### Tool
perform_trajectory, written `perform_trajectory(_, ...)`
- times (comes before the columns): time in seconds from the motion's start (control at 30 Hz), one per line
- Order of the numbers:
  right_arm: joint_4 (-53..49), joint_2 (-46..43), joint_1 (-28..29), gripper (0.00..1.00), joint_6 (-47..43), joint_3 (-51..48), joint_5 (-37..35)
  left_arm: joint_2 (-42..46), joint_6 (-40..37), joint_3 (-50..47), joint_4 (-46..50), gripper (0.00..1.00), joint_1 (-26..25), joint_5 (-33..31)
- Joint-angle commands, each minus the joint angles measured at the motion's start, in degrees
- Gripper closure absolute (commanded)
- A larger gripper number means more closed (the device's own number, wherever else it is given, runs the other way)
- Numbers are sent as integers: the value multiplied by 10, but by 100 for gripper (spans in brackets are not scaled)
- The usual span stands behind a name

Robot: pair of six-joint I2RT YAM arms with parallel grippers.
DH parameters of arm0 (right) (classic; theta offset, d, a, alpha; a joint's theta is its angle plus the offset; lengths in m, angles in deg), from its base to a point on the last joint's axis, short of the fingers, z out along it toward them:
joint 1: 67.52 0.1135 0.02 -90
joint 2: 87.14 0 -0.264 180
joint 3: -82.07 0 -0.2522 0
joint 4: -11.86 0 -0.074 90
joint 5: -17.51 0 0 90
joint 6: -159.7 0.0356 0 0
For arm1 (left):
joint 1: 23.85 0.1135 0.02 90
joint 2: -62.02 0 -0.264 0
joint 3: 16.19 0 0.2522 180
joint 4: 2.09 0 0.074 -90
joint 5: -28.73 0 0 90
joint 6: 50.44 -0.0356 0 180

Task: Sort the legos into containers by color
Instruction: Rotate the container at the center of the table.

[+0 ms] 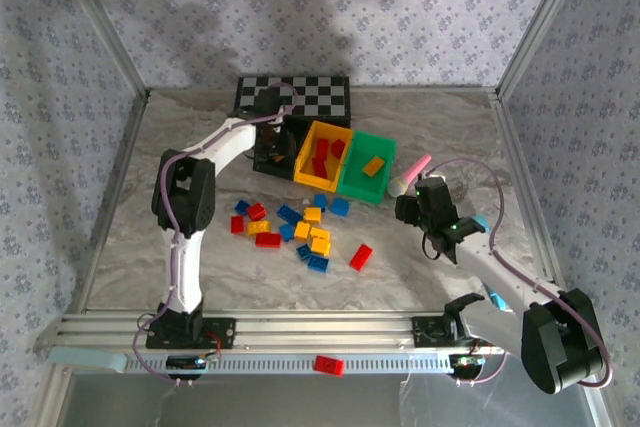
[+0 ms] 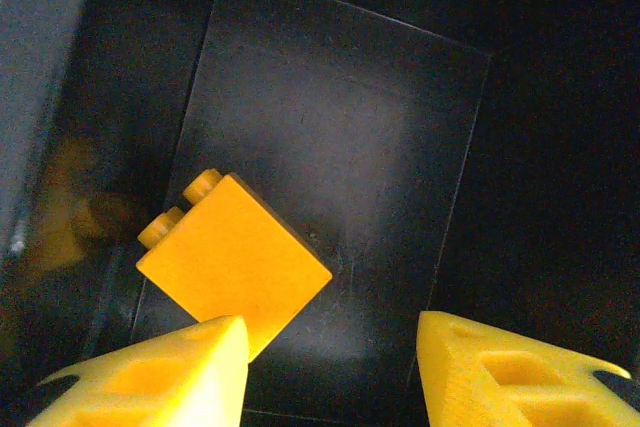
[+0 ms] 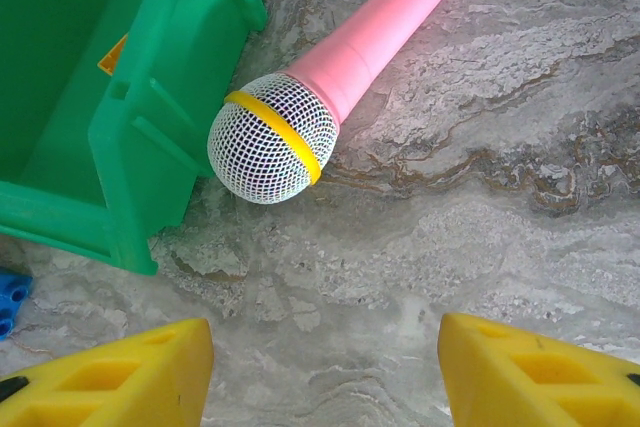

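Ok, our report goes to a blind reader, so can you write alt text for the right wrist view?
A pink toy microphone with a white mesh head lies on the marbled table, its head beside a corner of the green bin. The right tool hangs open above bare table, holding nothing.

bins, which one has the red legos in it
The yellow bin, between the other two: several red bricks lie in it. The green bin shows one yellow brick, as does the black bin.
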Motion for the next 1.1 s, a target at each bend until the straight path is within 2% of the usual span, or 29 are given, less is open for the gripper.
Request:
perform_trajectory(0.0,-4,-5,-4,37,6,-2,0,-18,-11,-6,5,51,2,0)
perform_trajectory(0.5,-4,-5,-4,37,6,-2,2,131,25,-202,-29,52,-9,-20)
perform_trajectory(0.73,-5,-5,-4,37,5,-3,2,184,42,-240,-24,52,-34,-40)
perform_trajectory(1.07,-2,4,-4,37,5,-3,0,275,39,-245,-14,49,-37,-74)
